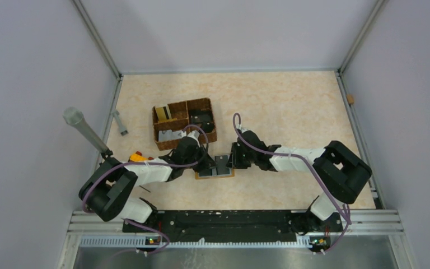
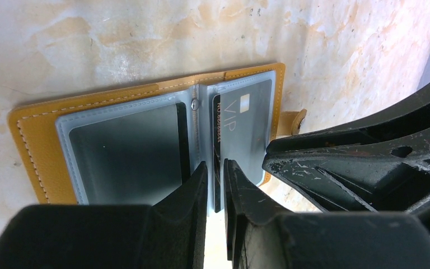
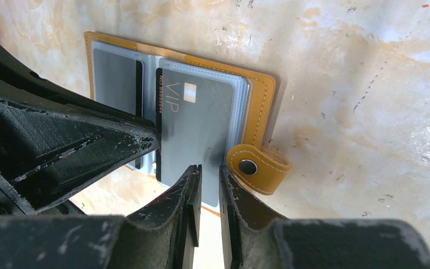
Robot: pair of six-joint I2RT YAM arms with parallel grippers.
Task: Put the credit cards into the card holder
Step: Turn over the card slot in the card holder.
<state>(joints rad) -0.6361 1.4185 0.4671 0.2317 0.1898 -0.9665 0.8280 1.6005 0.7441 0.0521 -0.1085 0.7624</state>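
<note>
Top external view shows you a mottled beige tabletop boxed in by pale grey walls. The card holder lies open toward 7 o'clock from centre, with a woven basket at its 11 o'clock. On the left gripper the jaws narrowly straddle an edge of the VIP card. On the right gripper the jaws sit slightly parted. You cannot tell whether either clamps.

The place is a robotics lab test cell. Plain pale grey panel walls, framed by silver aluminium corner posts, box in a beige marble-patterned tabletop. Behind the left gripper and the right gripper, a slotted aluminium mounting rail carries two black-and-white robot arms strung with purple cables.
</note>
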